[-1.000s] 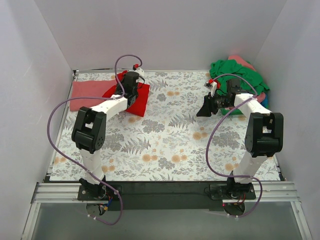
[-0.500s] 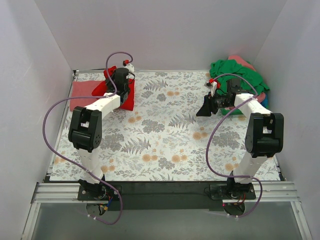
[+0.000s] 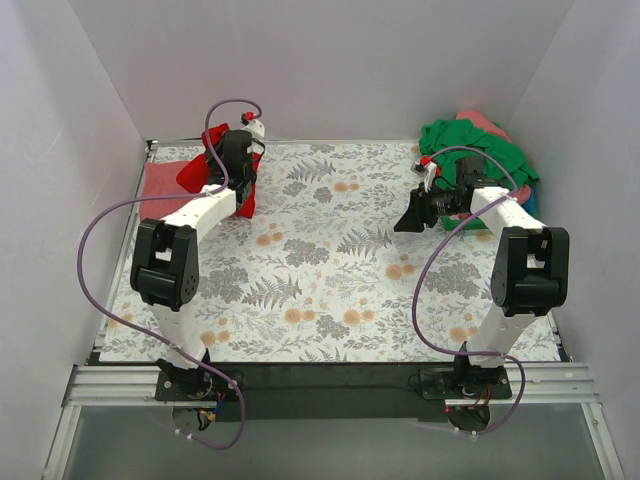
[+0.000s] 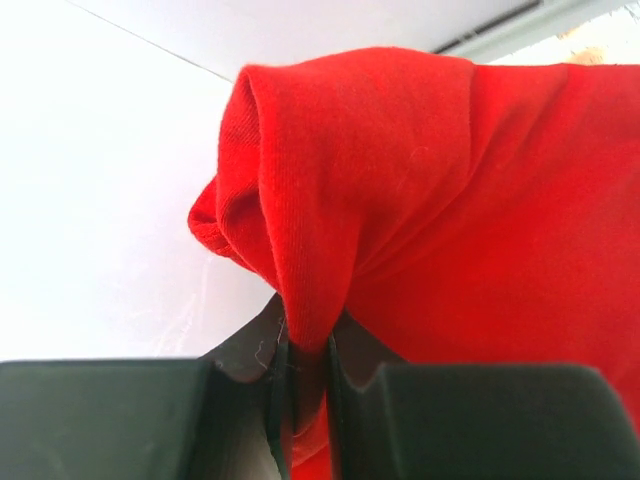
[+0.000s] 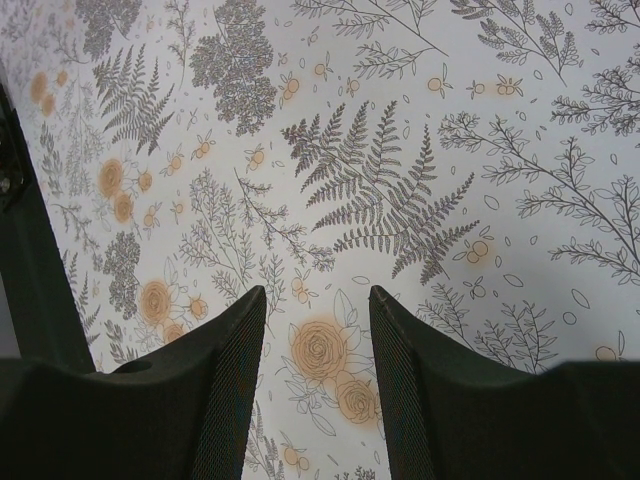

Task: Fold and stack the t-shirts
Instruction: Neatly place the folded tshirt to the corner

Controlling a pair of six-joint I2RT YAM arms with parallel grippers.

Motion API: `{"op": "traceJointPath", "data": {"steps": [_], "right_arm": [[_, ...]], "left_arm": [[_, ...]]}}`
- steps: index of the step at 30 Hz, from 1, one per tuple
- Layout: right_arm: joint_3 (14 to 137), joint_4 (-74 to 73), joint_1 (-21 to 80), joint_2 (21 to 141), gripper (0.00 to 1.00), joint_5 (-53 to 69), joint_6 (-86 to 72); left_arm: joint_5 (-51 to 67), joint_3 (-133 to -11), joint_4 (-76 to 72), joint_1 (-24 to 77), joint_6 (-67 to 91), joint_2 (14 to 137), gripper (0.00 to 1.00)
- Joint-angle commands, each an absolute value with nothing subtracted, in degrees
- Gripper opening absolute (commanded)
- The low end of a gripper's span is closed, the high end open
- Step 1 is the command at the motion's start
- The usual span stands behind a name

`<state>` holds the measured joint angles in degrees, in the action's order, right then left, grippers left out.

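Observation:
My left gripper [image 3: 232, 158] is shut on a fold of the bright red t-shirt [image 3: 205, 165] and holds it bunched above the far left of the table. In the left wrist view the red cloth [image 4: 430, 190] is pinched between the two black fingers [image 4: 240, 400]. A salmon-pink t-shirt [image 3: 160, 185] lies flat under and left of it. My right gripper [image 3: 408, 216] is open and empty over the floral tablecloth [image 5: 380, 190], left of a heap topped by a green t-shirt [image 3: 470, 150], with pink [image 3: 485, 122] and blue [image 3: 528, 198] cloth showing beneath.
The floral tablecloth [image 3: 330, 280] covers the whole table. White walls stand close on the left, back and right. Purple cables loop from both arms.
My left gripper has carried the red t-shirt up and to the far left, lifting it off the tablecloth over the salmon-pink one. The right arm has barely moved.

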<state>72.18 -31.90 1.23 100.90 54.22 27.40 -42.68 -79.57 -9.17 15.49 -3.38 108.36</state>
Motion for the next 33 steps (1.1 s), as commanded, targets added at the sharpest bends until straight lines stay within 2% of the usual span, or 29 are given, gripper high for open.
{"op": "traceJointPath", "data": {"steps": [1,20,33], "right_arm": [[71.63,-31.29,1.05,99.49,0.53,56.08,27.77],[71.37,-31.29,0.7,99.32,0.53,56.07,27.95],[71.28,-31.38,0.53,99.49,0.53,56.95,28.04]], "left_arm": [[-44.56,-79.81,-13.53,15.21,-4.83,101.52,0.0],[-42.89,-77.96,-13.97,12.22,-2.29,102.39,0.0],[-40.34,-83.05,-13.27,7.39,2.63,111.88,0.0]]}}
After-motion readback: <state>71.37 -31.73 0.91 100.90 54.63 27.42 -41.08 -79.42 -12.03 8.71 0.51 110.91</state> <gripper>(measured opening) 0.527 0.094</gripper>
